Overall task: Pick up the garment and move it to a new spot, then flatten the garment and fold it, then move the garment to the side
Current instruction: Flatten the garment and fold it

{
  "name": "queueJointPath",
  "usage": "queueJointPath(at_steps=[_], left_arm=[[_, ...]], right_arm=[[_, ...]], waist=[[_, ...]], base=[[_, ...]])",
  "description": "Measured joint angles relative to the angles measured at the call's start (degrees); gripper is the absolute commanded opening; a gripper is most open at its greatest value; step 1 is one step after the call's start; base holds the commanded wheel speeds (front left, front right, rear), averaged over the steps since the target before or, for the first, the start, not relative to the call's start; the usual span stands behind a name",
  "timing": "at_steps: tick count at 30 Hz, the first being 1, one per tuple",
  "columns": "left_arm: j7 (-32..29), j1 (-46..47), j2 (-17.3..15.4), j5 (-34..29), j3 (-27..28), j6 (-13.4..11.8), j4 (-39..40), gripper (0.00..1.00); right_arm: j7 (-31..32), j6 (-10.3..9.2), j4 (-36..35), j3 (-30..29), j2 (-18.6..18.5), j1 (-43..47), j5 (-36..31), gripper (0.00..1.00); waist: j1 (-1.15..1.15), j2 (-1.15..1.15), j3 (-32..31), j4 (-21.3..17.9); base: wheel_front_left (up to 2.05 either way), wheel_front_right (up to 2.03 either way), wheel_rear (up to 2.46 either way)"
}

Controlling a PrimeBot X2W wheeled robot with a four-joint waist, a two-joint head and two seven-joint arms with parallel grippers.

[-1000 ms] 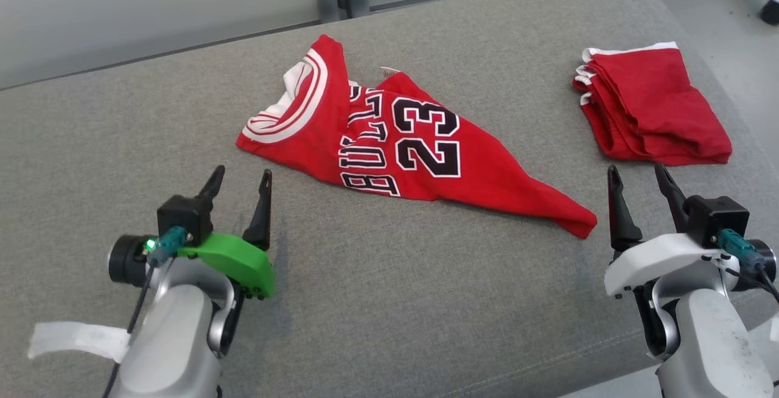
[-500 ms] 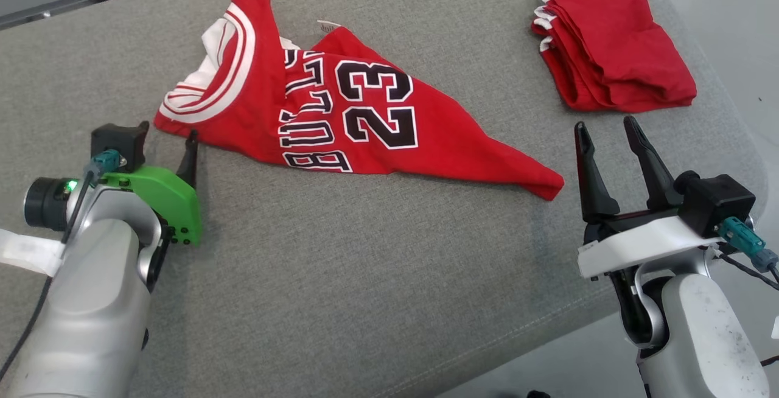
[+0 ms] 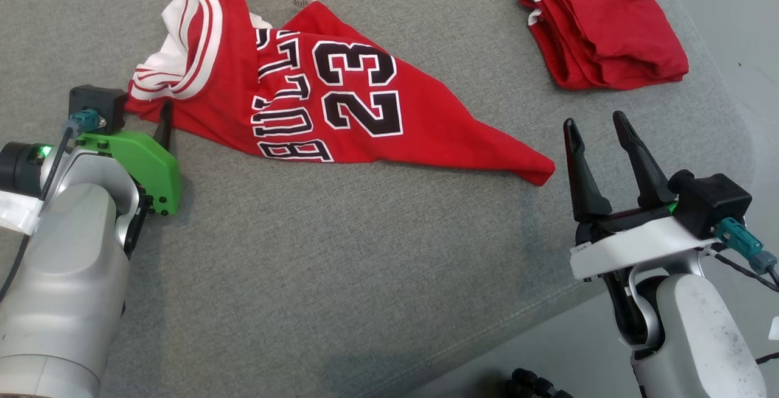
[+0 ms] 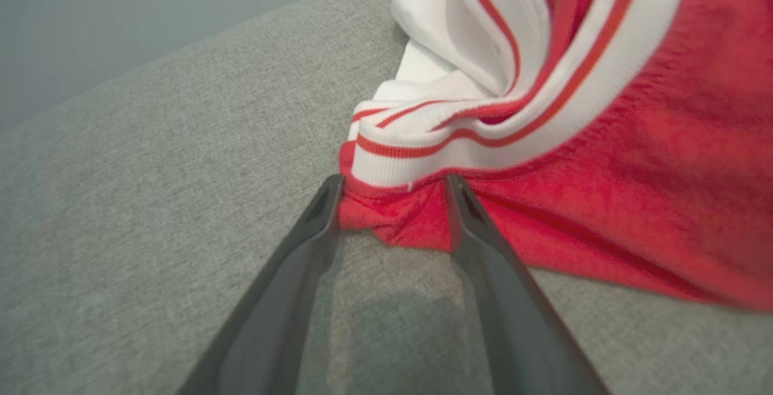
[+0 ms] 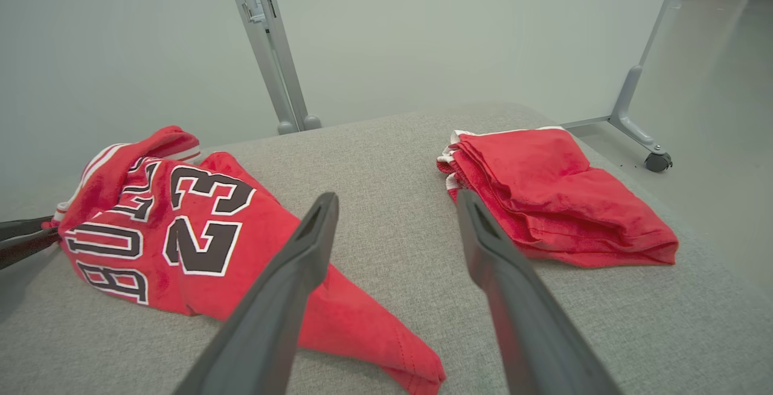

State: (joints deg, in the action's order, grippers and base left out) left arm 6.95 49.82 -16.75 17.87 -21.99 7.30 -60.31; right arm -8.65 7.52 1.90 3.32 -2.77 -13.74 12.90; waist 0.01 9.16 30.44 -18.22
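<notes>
The garment [image 3: 341,106] is a red jersey with "BULLS 23" in black and white-striped trim, lying crumpled on a grey cushion [image 3: 365,264]. My left gripper [image 3: 143,112] is open at its left corner. In the left wrist view the two fingers of the left gripper [image 4: 394,186] straddle the garment [image 4: 604,171] at that red corner, just below the white band. My right gripper [image 3: 594,119] stands open just right of the garment's pointed lower-right tip, apart from it. The right wrist view has the right gripper [image 5: 397,195] holding nothing, with the garment [image 5: 181,226] to the left.
A folded pile of red cloth [image 3: 602,27] lies at the cushion's far right, also the pile [image 5: 543,202]. The cushion's edge runs along the lower right, with floor beyond. A white panel on a wheeled stand [image 5: 655,159] is behind the cushion.
The head camera has tilted down, shifting the whole picture. My left gripper has gone forward to the garment's left corner, which now lies between its fingers. The right gripper holds its place.
</notes>
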Motion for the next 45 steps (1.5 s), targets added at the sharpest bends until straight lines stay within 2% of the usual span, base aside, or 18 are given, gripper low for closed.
queueJointPath(at_steps=[1, 3, 4, 13, 19, 20, 28, 35, 41, 45], left_arm=[[0.34, 0.20, 0.04, 0.00, -0.45, 0.01, -0.08, 0.47], [1.41, 0.23, 0.27, 0.46, -1.57, 0.01, -0.09, 0.18], [2.01, 0.23, 0.51, 0.88, -2.14, 0.02, 0.10, 0.00], [7.09, 0.12, 0.54, 3.54, -5.17, 0.08, 4.80, 0.00], [7.92, -3.39, 2.04, 2.68, -5.26, -0.54, 15.12, 0.00], [8.00, -5.28, 2.66, 1.91, -5.12, -1.68, 20.93, 0.00], [7.55, -16.35, 3.60, -0.87, -6.43, -7.40, 41.20, 0.00], [0.14, -24.25, 2.65, -3.11, -8.82, -12.84, 57.57, 0.00], [-4.30, -31.42, 2.70, -4.17, -9.98, -18.08, 65.66, 0.00], [-5.19, -33.57, 3.19, -3.60, -9.96, -19.53, 66.91, 0.00]], right_arm=[[-0.02, 0.00, 0.01, -0.05, 0.00, 0.00, 0.00, 1.00], [-0.15, 0.00, 0.01, -0.23, 0.00, -0.01, -0.21, 1.00], [-0.30, 0.00, 0.02, -0.38, 0.01, -0.01, -0.32, 1.00], [-0.62, 0.00, 0.08, -1.72, 0.01, 0.59, -1.00, 1.00], [-1.05, 0.00, 0.23, -3.22, 0.02, 1.60, -1.97, 1.00], [-1.02, 0.00, 0.35, -3.45, 0.03, 1.73, -2.03, 1.00], [-0.16, 0.00, 0.52, -4.43, 0.04, 3.26, -2.40, 1.00], [0.52, 0.00, 0.18, -4.85, 0.04, 4.71, -2.38, 1.00], [0.68, 0.00, -0.09, -4.47, 0.05, 5.22, -2.31, 1.00], [0.75, -0.01, -0.10, -4.59, 0.02, 5.25, -2.31, 1.00]], waist=[[0.00, 0.00, 0.00, 0.01], [0.00, 0.00, -0.12, 0.07], [0.00, 0.00, -0.25, 0.11], [0.00, 0.00, -2.23, 1.59], [-0.01, 0.01, -4.46, 3.71], [-0.01, 0.01, -5.42, 4.54], [-0.01, 0.01, -9.93, 8.20], [-0.01, 0.02, -13.42, 11.28], [-0.01, 0.02, -14.51, 12.10], [-0.01, 0.02, -13.98, 11.76]], base=[[0.00, 0.00, 0.00], [0.00, 0.00, 0.00], [0.00, 0.00, 0.00], [0.00, 0.00, 0.00], [0.00, 0.00, 0.00], [0.00, 0.00, 0.00], [0.00, 0.00, 0.00], [0.00, 0.00, 0.00], [0.00, 0.00, 0.00], [0.00, 0.00, 0.00]])
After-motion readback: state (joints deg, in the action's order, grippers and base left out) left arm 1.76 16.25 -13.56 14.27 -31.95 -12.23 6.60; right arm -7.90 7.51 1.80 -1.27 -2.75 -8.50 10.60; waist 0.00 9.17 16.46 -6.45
